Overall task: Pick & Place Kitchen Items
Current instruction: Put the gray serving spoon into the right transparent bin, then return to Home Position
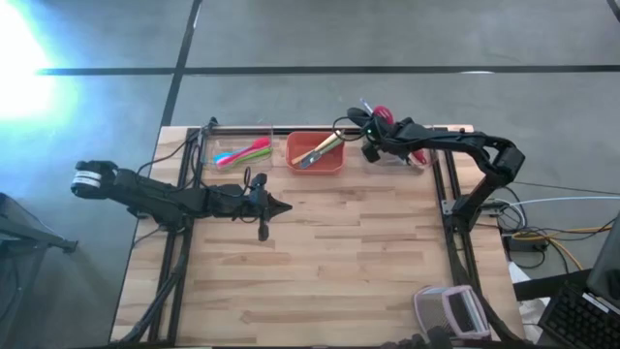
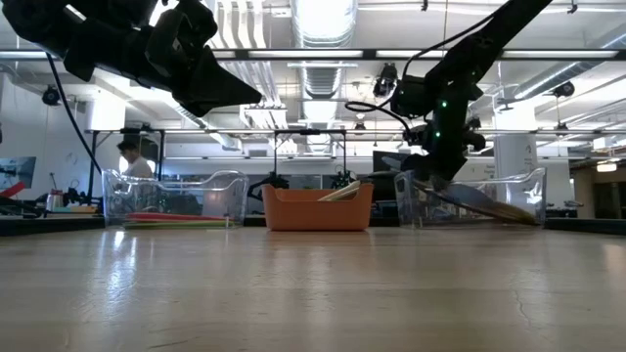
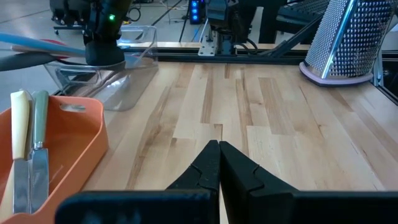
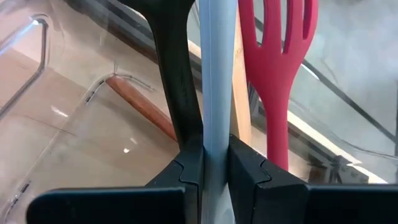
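Note:
My right gripper (image 1: 370, 145) (image 2: 430, 174) hangs over the right clear bin (image 1: 402, 155) at the table's far edge, shut on a pale grey-blue utensil (image 4: 214, 74). Beside that utensil in the right wrist view are a black utensil (image 4: 174, 68), a red slotted spatula (image 4: 280, 56) and a wooden handle (image 4: 143, 106) lying in the bin. The orange bin (image 1: 315, 153) holds a wooden utensil (image 1: 320, 147). Pink, green and blue utensils (image 1: 242, 152) lie in the left clear bin. My left gripper (image 1: 278, 206) (image 3: 219, 163) waits shut above the table's middle, holding nothing. My right gripper pinches the handle (image 4: 214, 146) of the pale grey-blue utensil between its two fingers. The fingers slant down from the table's right side. The handle runs straight on past the fingertips. In the low view the utensil (image 2: 479, 203) slants down inside the clear bin; whether its low end rests there I cannot tell.
A metal grater (image 1: 455, 310) (image 3: 348, 43) stands near the table's near right corner. The three bins line the far edge. Bare wooden tabletop (image 1: 339, 262) stretches between the bins and the near edge. A person (image 2: 127, 156) shows in the room behind.

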`<state>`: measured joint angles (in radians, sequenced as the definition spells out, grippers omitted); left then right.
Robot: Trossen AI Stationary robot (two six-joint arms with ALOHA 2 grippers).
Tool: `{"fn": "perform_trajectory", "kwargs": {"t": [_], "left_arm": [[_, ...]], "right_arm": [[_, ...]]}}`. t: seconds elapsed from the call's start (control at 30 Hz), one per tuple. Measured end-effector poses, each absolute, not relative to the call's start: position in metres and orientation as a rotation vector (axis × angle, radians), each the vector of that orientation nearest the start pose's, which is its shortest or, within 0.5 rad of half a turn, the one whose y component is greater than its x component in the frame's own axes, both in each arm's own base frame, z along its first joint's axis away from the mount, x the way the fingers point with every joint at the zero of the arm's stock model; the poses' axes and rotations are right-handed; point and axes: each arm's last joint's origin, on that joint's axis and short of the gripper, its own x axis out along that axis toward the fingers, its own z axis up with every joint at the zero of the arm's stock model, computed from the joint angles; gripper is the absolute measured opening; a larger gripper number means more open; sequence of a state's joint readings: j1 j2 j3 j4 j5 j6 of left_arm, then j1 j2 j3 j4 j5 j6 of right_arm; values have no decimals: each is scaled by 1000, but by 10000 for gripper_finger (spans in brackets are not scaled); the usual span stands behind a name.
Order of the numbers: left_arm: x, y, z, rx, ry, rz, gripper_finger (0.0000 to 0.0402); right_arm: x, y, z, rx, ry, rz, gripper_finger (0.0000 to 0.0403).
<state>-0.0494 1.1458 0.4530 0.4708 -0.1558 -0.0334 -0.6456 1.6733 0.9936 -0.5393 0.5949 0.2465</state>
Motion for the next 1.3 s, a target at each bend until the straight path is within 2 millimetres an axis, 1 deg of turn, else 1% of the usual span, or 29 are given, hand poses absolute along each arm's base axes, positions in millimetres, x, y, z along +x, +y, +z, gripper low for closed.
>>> {"fn": "perform_trajectory", "kwargs": {"t": [0.13,0.33,0.43,0.63,0.73,0.97,1.03,1.1,1.2,1.3], "left_arm": [[232,-7,212,-10,219,109,7],[232,-7,212,-10,219,109,7],[232,-7,212,-11,219,109,7],[232,-7,212,-11,219,109,7],[232,-7,212,-11,219,109,7],[232,-7,212,-11,219,109,7],[232,-7,212,-6,219,109,7],[232,-7,213,12,220,107,7],[232,-7,213,31,214,105,7],[231,-8,215,52,172,79,7]], "right_arm": [[233,-199,172,232,1156,-1227,35],[233,-199,173,230,1153,-1231,81],[232,-198,176,228,1144,-1236,97],[226,-191,192,217,1120,-1219,112],[223,-187,210,222,1040,-1219,115],[211,-175,249,210,874,-1217,103],[209,-169,259,208,833,-1204,96],[207,-161,269,220,783,-1151,87],[209,-144,284,236,700,-1021,62],[213,-119,290,226,593,-868,28]]}}
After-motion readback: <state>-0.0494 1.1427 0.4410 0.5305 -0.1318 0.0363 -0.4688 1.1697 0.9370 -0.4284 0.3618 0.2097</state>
